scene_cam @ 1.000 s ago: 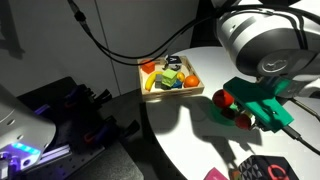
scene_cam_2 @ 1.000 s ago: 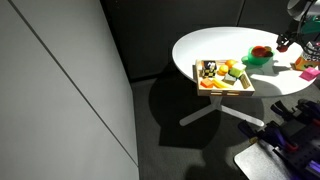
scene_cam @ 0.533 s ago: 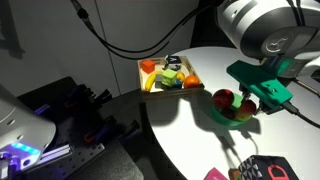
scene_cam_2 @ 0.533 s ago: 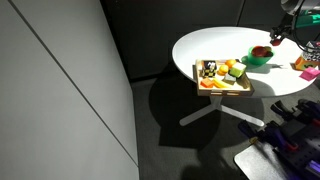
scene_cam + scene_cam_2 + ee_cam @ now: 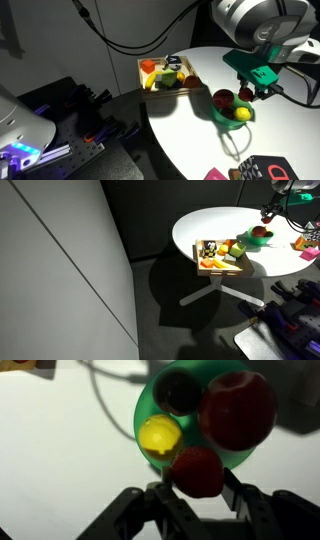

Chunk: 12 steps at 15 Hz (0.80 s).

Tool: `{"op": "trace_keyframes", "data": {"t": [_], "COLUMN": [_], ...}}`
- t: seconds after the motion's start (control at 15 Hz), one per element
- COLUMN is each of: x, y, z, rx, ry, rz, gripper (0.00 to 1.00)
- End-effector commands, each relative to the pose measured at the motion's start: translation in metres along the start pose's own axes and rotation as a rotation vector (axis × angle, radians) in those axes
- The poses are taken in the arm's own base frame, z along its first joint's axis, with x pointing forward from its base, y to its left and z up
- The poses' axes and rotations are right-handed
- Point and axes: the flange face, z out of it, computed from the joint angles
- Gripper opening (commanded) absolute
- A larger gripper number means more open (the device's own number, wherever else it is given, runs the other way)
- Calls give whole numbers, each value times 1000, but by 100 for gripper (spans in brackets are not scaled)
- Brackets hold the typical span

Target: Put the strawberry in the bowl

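The strawberry (image 5: 197,468) is a small red fruit held between my gripper's (image 5: 196,484) two fingers, which are shut on it. In the wrist view it hangs over the near rim of the bright green bowl (image 5: 148,405). The bowl holds a large round red fruit (image 5: 235,410), a yellow fruit (image 5: 160,435) and a dark fruit (image 5: 178,390). In both exterior views the gripper (image 5: 248,90) (image 5: 268,218) hovers just above the bowl (image 5: 228,112) (image 5: 256,242) on the white round table (image 5: 190,135).
A square wooden tray (image 5: 170,78) (image 5: 222,252) of toy food sits near the table's edge beside the bowl. A black patterned toy block with a red letter lies at the table's front. Cables hang above the tray. Pink and orange items (image 5: 305,246) lie past the bowl.
My gripper has risen and moved across with the strawberry, from beside the bowl to over its rim. The bowl's contents now show in the exterior view.
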Motion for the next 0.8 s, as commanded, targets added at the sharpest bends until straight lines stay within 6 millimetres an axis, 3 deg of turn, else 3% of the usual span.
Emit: {"op": "trace_keyframes", "data": {"t": [0.0,0.27,0.33,0.4,0.47,0.67,0.73], "x": [12,14,13,13,12,10,10], "y": [-12,-17,-16,-15,-14,-10,-9], "z": [13,29,32,33,33,27,24], "rx": [-14,-23,-27,-26,-26,-21,-16], "ry": [47,73,77,79,82,85,81], "rz": [28,37,40,41,40,41,41], "gripper": [26,26,31,75,76,98,100]}}
